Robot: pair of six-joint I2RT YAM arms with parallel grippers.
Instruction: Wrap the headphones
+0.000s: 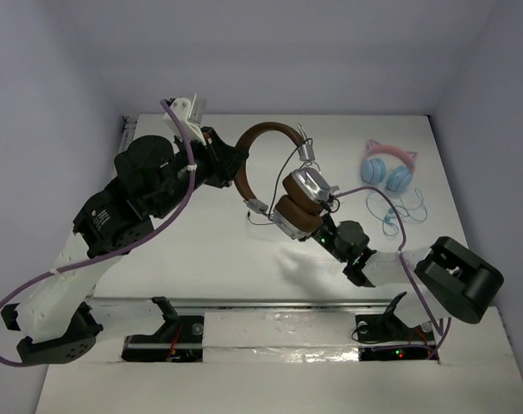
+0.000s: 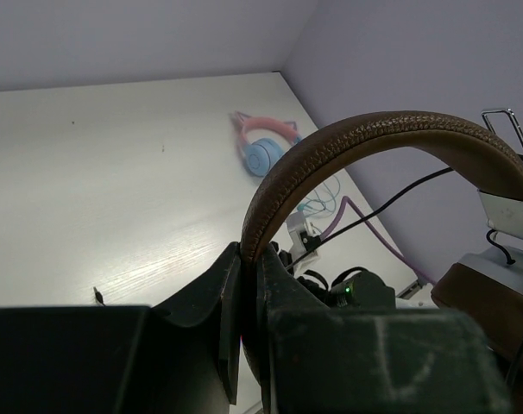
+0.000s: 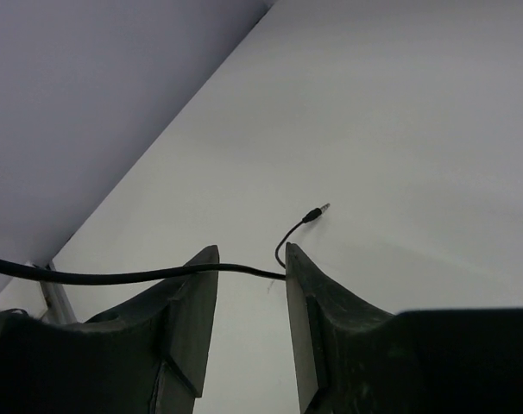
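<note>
The headphones (image 1: 279, 177) have a brown headband (image 2: 365, 138), brown pads and silver ear cups (image 1: 306, 185), and hang above the table. My left gripper (image 1: 230, 169) is shut on the headband's left side; in the left wrist view (image 2: 248, 256) the band is clamped between both jaws. My right gripper (image 1: 320, 227) sits just below the ear cups. In the right wrist view (image 3: 251, 255) its jaws stand open. The thin black cable (image 3: 115, 277) crosses the gap between them, and its plug (image 3: 316, 212) hangs free beyond the right fingertip.
Pink-and-blue cat-ear headphones (image 1: 389, 166) with a light blue cable (image 1: 398, 211) lie at the back right, also in the left wrist view (image 2: 263, 148). The right arm's purple cable (image 1: 391, 207) arcs over that side. Walls close the table's back and sides.
</note>
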